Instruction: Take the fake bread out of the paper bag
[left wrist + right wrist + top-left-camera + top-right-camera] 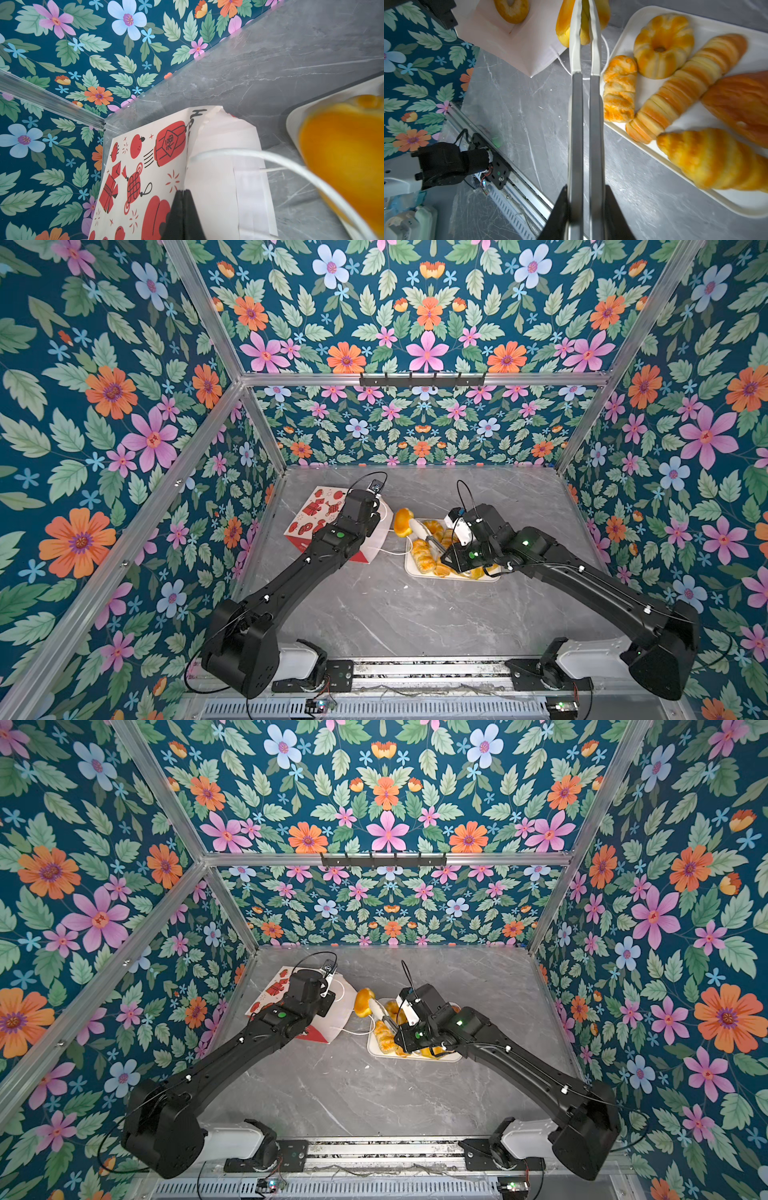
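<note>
One piece of the fake bread (pixel 563 20), a glossy yellow-orange roll, is pinched across its middle between the white tips of the tongs (pixel 576 124). It hangs between the mouth of the paper bag (pixel 508 45) and the corner of the tray (pixel 726 201), just beside both and already outside the bag. The right gripper (pixel 586 188) is closed on the metal arms of the tongs and squeezes them nearly together. Five other pieces lie on the tray, and one ring bagel (pixel 511 9) is inside the bag on its white lining, not yet taken out. I judge these pieces to be light and a little soft, with a shiny skin that can slip, so the tips should take a piece across a narrow part with moderate pressure. For the bagel, one tip through the hole and one outside seems the best hold. The bag lies on its side on the grey table (pixel 519 104); it is thin paper and would probably slide or crumple easily. The left gripper (pixel 182 193) is fully closed and appears to pinch the upper wall of the bag at the mouth.
</note>
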